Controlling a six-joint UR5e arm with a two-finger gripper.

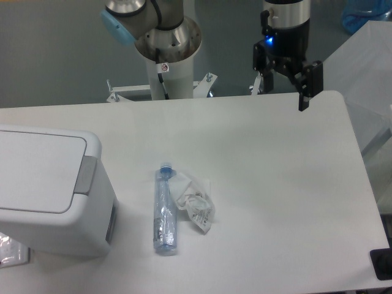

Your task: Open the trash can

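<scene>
The trash can [49, 190] is a large white boxy bin at the left edge of the table. Its flat lid [37, 168] lies closed, and a grey push tab [86, 175] sits on its right rim. My gripper [280, 86] hangs at the far edge of the table, upper right, far from the bin. Its two black fingers [306, 86] are spread apart with nothing between them.
A clear plastic bottle [165, 209] with a blue cap lies in the middle of the white table [275, 184], beside a crumpled clear wrapper [196, 205]. The robot base [168, 49] stands behind the far edge. The table's right edge lies close to the gripper.
</scene>
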